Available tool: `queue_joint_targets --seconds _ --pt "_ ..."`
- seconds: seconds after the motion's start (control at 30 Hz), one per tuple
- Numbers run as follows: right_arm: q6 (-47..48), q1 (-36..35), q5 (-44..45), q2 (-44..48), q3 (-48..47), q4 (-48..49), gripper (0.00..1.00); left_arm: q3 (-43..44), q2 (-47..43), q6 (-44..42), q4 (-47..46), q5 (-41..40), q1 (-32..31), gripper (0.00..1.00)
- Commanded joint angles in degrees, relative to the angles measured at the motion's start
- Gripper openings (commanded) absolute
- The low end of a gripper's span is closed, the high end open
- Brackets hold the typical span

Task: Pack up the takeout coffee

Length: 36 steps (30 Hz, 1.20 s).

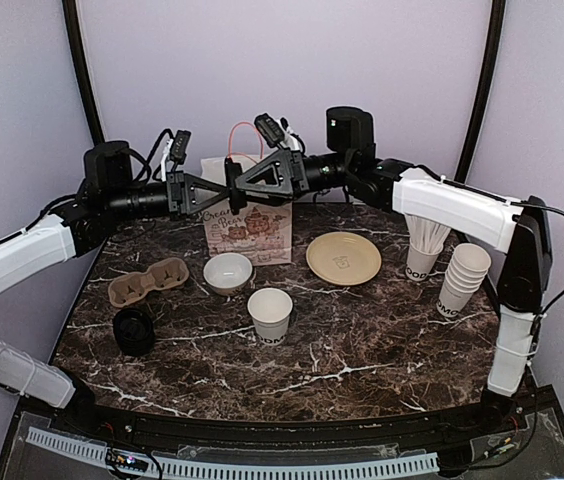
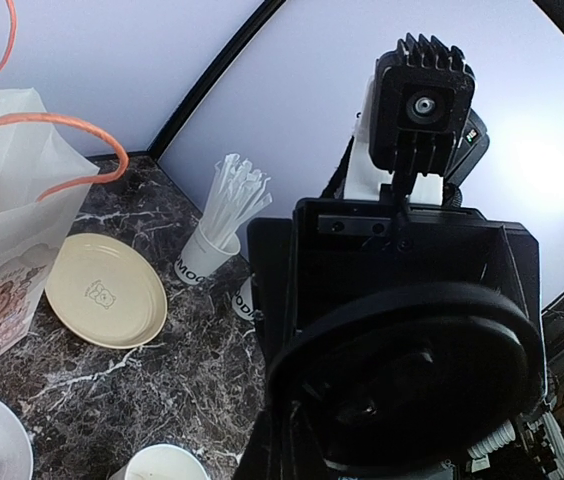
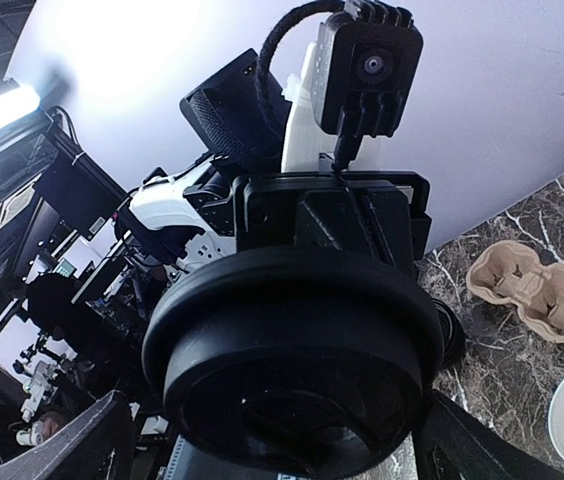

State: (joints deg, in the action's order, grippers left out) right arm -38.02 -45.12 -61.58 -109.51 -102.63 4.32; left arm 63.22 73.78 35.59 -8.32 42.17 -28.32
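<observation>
No lidded cup shows. A lidless white cup [image 1: 269, 312] with black lettering stands mid-table. A stack of black lids stands at the left. My grippers meet nose to nose above the paper bag [image 1: 247, 228]. Another black lid [image 1: 229, 190] hangs between them. It fills the left wrist view [image 2: 402, 380] and the right wrist view [image 3: 292, 350]. My left gripper [image 1: 218, 188] seems shut on it, its fingers in view. My right gripper [image 1: 240, 186] has its fingers [image 3: 72, 440] spread wide beside the lid, with a gap on one side.
A brown cardboard cup carrier [image 1: 149, 280] lies at the left. A low white bowl-like cup [image 1: 228, 272] sits before the bag. A beige plate [image 1: 343, 257], a cup of white sticks [image 1: 424, 245] and a stack of lidless cups [image 1: 462, 280] stand at the right.
</observation>
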Motion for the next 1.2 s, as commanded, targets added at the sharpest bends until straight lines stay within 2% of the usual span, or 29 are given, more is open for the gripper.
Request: queue_joint_targets --seconds 0.0,0.13,0.3,0.37,0.5,0.53,0.8,1.0,1.17 --pt "0.8 -0.5 2.2 -1.0 -3.1 -0.7 0.96 0.3 0.4 -1.0 0.4 -0.2 -0.7 0.02" --pt "1.0 -0.4 3.5 -1.5 -3.9 -2.5 0.89 0.9 1.0 -1.4 0.9 -0.2 -1.0 0.02" --pt "-1.0 -0.5 2.2 -1.4 -2.6 -0.2 0.80 1.2 1.2 -1.7 1.3 -0.6 -1.1 0.02" --pt "-1.2 -0.4 1.7 -1.0 -2.0 0.4 0.81 1.0 1.2 -1.9 1.4 -0.9 -1.1 0.02" --pt "-7.3 -0.3 -2.7 0.5 1.1 8.7 0.98 0.3 1.2 -2.1 0.7 -0.9 -1.1 0.02" --pt "-9.2 -0.3 -3.6 0.8 1.6 11.0 0.98 0.1 1.1 -1.9 0.0 -0.7 -1.1 0.02" --pt "-9.9 0.3 -4.2 2.8 3.7 12.0 0.98 -1.5 1.3 -0.3 -5.0 3.1 -1.1 0.02" --pt "-18.5 1.2 -6.4 4.2 9.0 23.7 0.98 -2.0 1.3 0.3 -7.6 5.2 -1.1 0.01" --pt "-18.1 2.1 -6.4 4.7 9.7 23.1 0.98 -3.0 1.1 1.6 -10.7 6.7 -1.1 0.00"
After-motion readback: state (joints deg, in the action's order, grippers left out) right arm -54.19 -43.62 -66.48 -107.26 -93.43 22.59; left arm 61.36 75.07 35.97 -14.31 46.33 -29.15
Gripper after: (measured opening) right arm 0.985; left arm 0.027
